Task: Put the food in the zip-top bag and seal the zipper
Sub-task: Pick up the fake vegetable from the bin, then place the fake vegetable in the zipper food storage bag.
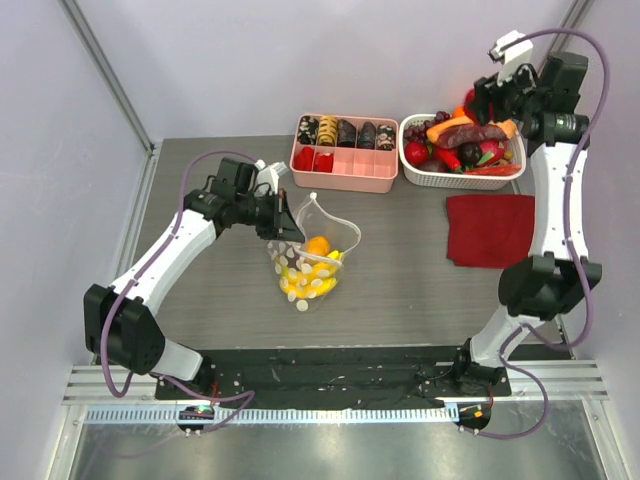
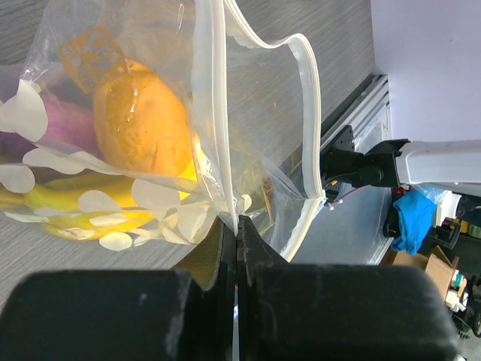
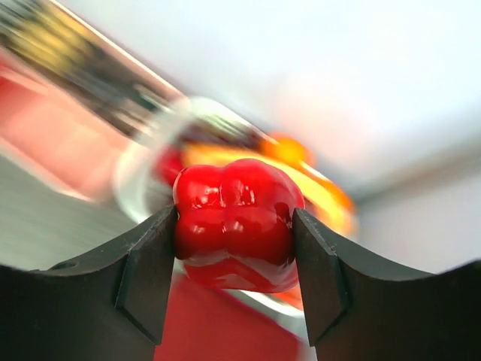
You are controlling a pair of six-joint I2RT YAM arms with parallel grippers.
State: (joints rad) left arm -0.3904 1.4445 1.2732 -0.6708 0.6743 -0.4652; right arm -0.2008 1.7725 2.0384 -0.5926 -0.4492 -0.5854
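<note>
While the left gripper (image 2: 237, 235) is pinching tight on the rim of the dotted bag (image 1: 308, 265) at the middle of the counter (image 1: 400, 290), the bag is gaping open, its zipper (image 2: 307, 113) unsealed, and is holding a banana (image 2: 83, 214), an orange fruit (image 2: 143, 124) and a purple piece (image 2: 64, 124). Farther back, the right gripper (image 3: 234, 233) is clamping a red pepper (image 3: 233, 199) above the white basket (image 1: 455, 184), which is sitting just beside the pink tray (image 1: 345, 184).
</note>
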